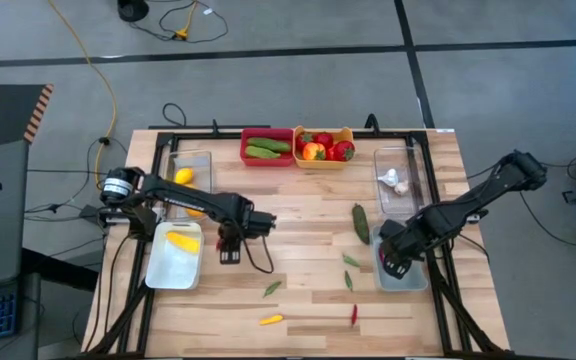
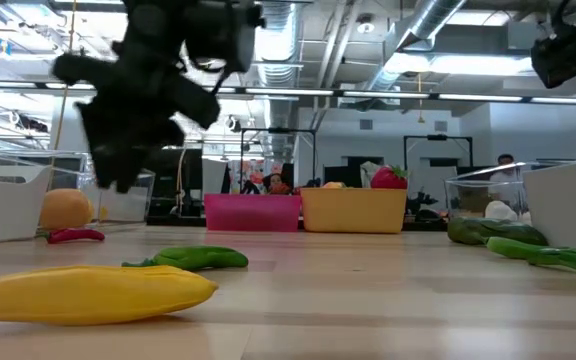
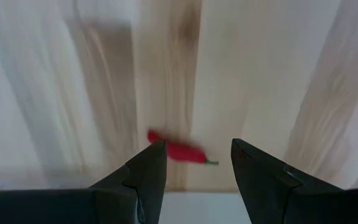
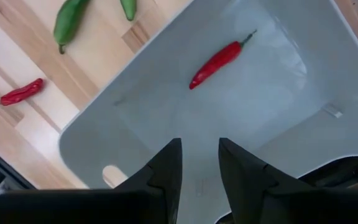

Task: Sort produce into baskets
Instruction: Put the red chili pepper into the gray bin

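Right gripper (image 4: pixel 196 163) hangs over the pale tray (image 1: pixel 405 275) at the worktop's (image 1: pixel 298 205) right edge. Its fingers are parted by a narrow gap with nothing between them. A red chili (image 4: pixel 219 58) lies loose on the tray floor just ahead of the fingertips, apart from them, so my guess is that this deposit is done.

Left gripper (image 1: pixel 230 250) hovers near the worktop's middle, beside the other pale tray (image 1: pixel 171 268), which carries a yellow piece (image 1: pixel 182 240). Its fingers stand partly open and empty.

Still loose on the wood: green chilies (image 1: pixel 350 262), a dark green cucumber (image 1: pixel 361 222), an orange piece (image 1: pixel 270 320), and another red chili (image 1: pixel 353 314) toward the front edge.

Key relation: that loose red chili lies front and left of the right gripper, between the arms but much closer to the right one. Its long axis runs nearly front-to-back in the overhead view, so the fingers would likely need to close across it, side to side.
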`<state>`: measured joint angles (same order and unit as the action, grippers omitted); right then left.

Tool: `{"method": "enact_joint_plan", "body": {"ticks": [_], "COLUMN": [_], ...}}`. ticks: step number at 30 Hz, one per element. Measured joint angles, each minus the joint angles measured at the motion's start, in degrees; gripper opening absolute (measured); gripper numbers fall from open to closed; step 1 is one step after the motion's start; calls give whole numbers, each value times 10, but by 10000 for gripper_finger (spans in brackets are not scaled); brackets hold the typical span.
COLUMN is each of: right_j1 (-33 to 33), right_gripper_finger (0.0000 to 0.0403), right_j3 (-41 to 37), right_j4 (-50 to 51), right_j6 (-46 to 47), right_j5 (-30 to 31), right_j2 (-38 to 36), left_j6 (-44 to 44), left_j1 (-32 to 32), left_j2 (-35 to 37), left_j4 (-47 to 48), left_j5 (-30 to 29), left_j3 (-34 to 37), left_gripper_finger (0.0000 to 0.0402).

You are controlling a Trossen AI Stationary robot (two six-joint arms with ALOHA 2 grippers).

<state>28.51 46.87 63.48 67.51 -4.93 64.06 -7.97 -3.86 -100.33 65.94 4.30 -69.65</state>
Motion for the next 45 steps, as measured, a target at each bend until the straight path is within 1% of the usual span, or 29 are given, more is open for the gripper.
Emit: {"method": "enact_joint_plan", "body": {"ticks": [4, 10, 14, 17, 21, 25, 30, 34, 43, 45], "right_j1": [0, 0, 0, 0, 0, 0, 0, 0, 0, 0], "right_gripper_finger": [134, 134, 134, 134, 134, 134, 134, 134, 134, 134], "right_j3": [0, 0, 0, 0, 0, 0, 0, 0, 0, 0], "right_j4": [0, -1, -1, -1, -1, -1, -1, -1, -1, -1], "right_j6": [0, 0, 0, 0, 0, 0, 0, 0, 0, 0], "right_j5": [0, 0, 0, 0, 1, 3, 3, 3, 4, 4], "right_j2": [6, 9, 9, 9, 9, 8, 8, 8, 8, 8], "left_j6": [-38, -99, -133, -151, -169, -177, -225, -256, -268, -245], "left_j1": [-15, -33, -44, -48, -47, -47, -48, -50, -60, -60], "left_j2": [0, 0, 0, 1, 0, 0, 0, 0, -1, -1], "left_j4": [4, 2, -24, -39, -44, -53, -62, -72, -79, -82], "left_j5": [0, -1, -1, -17, -48, -50, -58, -50, -33, -36], "left_j3": [33, 64, 85, 100, 103, 103, 103, 103, 99, 90], "left_gripper_finger": [166, 166, 166, 166, 166, 166, 166, 166, 164, 159]}}
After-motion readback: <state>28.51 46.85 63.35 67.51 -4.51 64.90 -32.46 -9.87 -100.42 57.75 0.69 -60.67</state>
